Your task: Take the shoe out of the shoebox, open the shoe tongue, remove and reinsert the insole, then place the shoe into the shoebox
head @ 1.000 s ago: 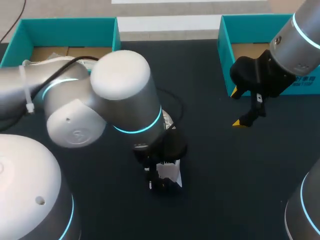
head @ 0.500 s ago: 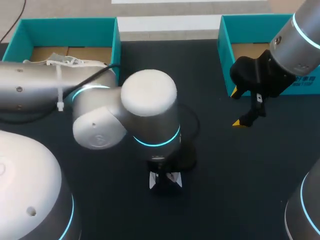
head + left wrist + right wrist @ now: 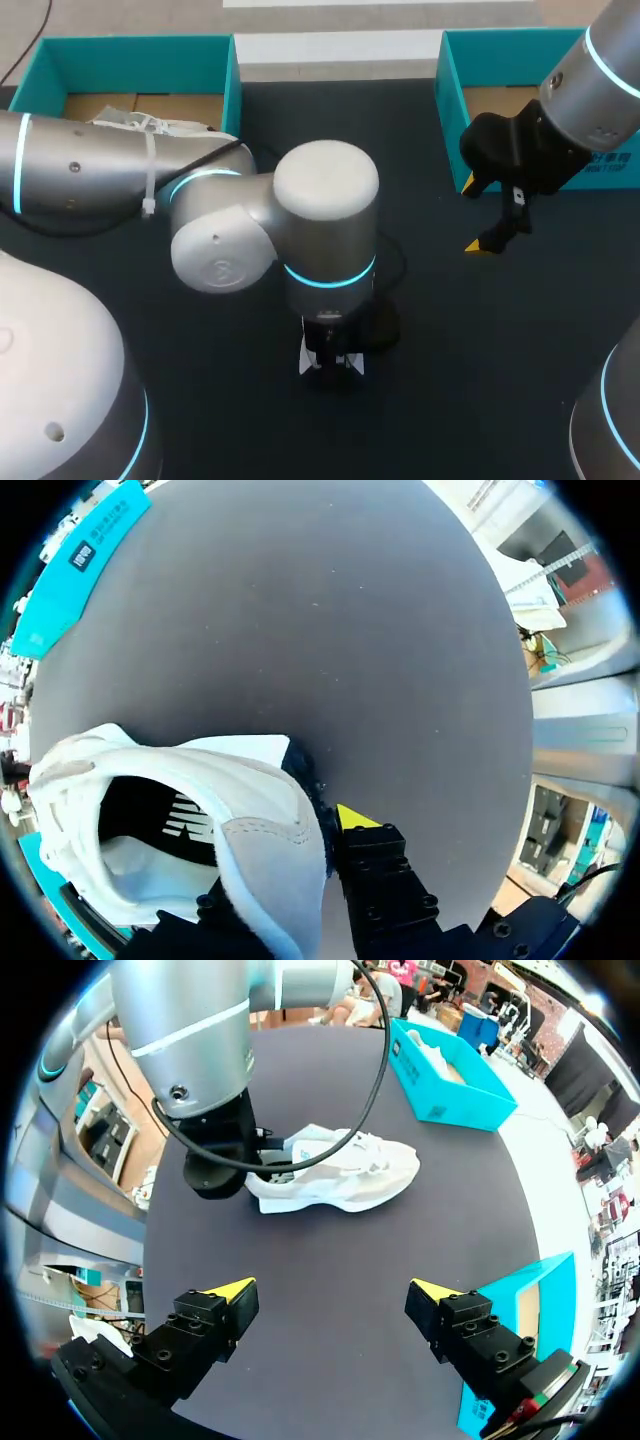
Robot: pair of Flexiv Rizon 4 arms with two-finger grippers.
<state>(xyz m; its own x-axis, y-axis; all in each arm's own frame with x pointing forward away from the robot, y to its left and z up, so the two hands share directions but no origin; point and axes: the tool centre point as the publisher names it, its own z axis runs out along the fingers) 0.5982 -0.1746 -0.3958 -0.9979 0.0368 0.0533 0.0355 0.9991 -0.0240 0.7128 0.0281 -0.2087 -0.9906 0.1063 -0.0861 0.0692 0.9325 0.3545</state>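
A white shoe (image 3: pixel 340 1175) with grey suede panels stands upright on the dark table. In the head view only a sliver of the shoe (image 3: pixel 343 363) shows beneath my left wrist. My left gripper (image 3: pixel 290 855) sits at the heel, with the heel wall (image 3: pixel 265 850) pinched between its fingers; one yellow fingertip (image 3: pixel 355 816) presses the outside, the other is hidden by the shoe. The shoe's mouth and dark insole (image 3: pixel 165 815) gape beside it. My right gripper (image 3: pixel 488 218) hangs open and empty above the table at the right, well clear of the shoe; its own view shows the right gripper (image 3: pixel 335 1295) with the shoe ahead of it.
A teal shoebox (image 3: pixel 215 50) stands at the back left with white items inside. A second teal box (image 3: pixel 450 95) stands at the back right, close behind my right gripper. My left arm's bulky elbow (image 3: pixel 325 215) covers the table's middle.
My left arm came down over the shoe's heel, and its fingers closed from wide apart onto the heel wall. The right arm kept still.
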